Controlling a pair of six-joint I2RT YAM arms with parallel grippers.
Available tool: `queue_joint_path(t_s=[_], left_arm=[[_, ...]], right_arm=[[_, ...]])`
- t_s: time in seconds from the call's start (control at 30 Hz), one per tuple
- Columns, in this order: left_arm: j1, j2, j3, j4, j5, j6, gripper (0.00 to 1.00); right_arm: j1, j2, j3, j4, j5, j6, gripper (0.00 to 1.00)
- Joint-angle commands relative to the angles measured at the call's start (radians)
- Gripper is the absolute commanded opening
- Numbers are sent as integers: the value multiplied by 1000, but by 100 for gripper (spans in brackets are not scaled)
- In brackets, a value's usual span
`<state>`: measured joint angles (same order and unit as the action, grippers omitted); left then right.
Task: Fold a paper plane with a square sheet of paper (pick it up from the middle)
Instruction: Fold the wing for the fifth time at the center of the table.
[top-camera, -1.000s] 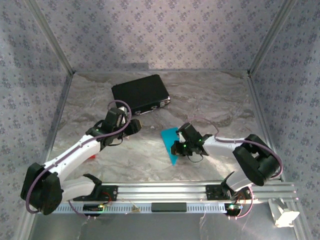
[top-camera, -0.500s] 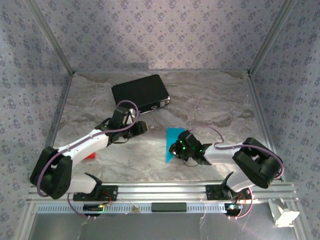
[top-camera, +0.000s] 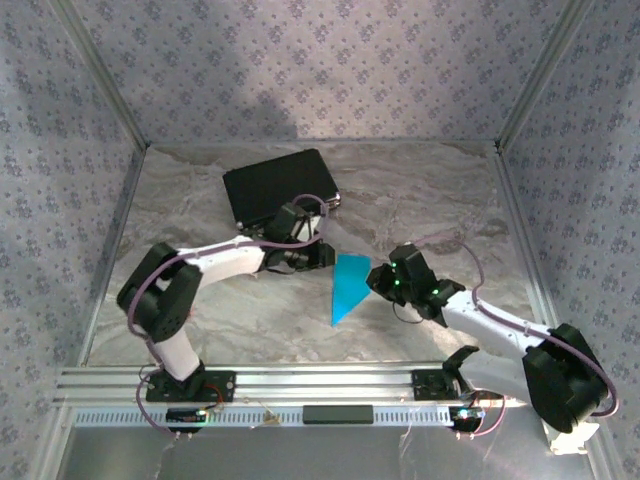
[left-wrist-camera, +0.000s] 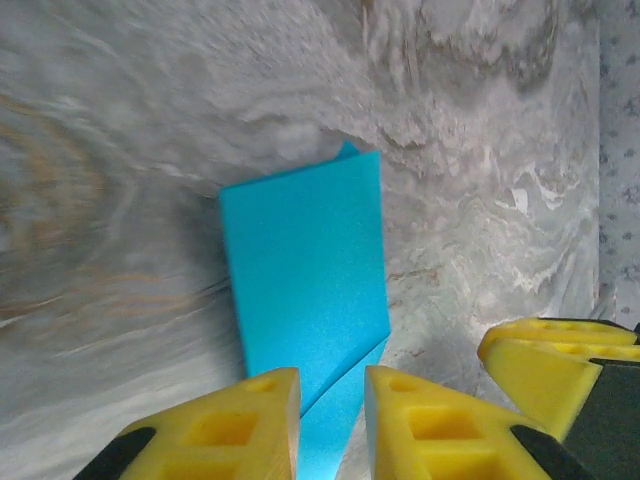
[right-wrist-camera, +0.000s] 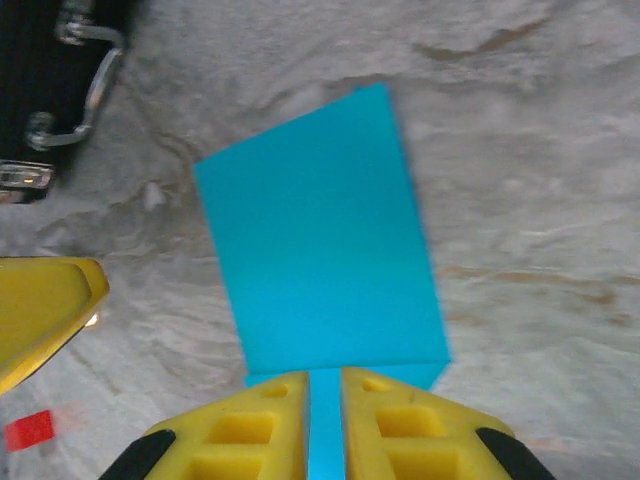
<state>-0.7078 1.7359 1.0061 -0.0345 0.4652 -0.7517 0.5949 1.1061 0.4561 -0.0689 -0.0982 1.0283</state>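
The square sheet of paper (top-camera: 347, 285) is bright cyan and folded into a long wedge, flat on the marbled table, its point toward the near edge. My left gripper (top-camera: 322, 254) sits at its upper left edge. In the left wrist view the yellow fingers (left-wrist-camera: 230, 420) stand a small gap apart over the paper (left-wrist-camera: 305, 270), so the left gripper (left-wrist-camera: 332, 385) is open. My right gripper (top-camera: 380, 281) is at the paper's right edge. In the right wrist view the right gripper (right-wrist-camera: 325, 385) shows a narrow slit, with a strip of paper (right-wrist-camera: 320, 260) seen through it.
A black case (top-camera: 278, 185) with metal latches lies just behind the left gripper, also seen in the right wrist view as the case (right-wrist-camera: 40, 80). A small red block (right-wrist-camera: 28, 430) lies on the table. Patterned walls enclose the table on three sides.
The left arm swung right to the paper's edge while its jaws narrowed. The right arm stretched out rightward and its jaws parted slightly. The paper shifted a little.
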Motion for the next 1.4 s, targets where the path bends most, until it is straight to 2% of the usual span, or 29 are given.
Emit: queue_joint_path(t_s=[0.0, 0.2, 0.37, 0.5, 0.63, 0.93, 1.37], left_arm=[[-24, 70, 66, 36, 65, -5, 22], [-37, 162, 120, -9, 52, -23, 20], [-36, 198, 102, -10, 25, -30, 17], [-36, 224, 84, -1, 23, -29, 15], [-34, 233, 47, 19, 12, -34, 14], [-13, 241, -39, 104, 40, -63, 12], [-5, 252, -48, 123, 52, -70, 12]], right_arm=[[-34, -5, -15, -89, -84, -78, 17], [-54, 4, -22, -76, -127, -102, 19], [-71, 24, -11, -42, -208, -163, 30], [-104, 77, 17, -44, -262, -193, 33], [-117, 129, 18, -22, -261, -163, 37], [-139, 195, 0, 86, -315, -122, 39], [-215, 314, 71, 121, -407, -200, 38]])
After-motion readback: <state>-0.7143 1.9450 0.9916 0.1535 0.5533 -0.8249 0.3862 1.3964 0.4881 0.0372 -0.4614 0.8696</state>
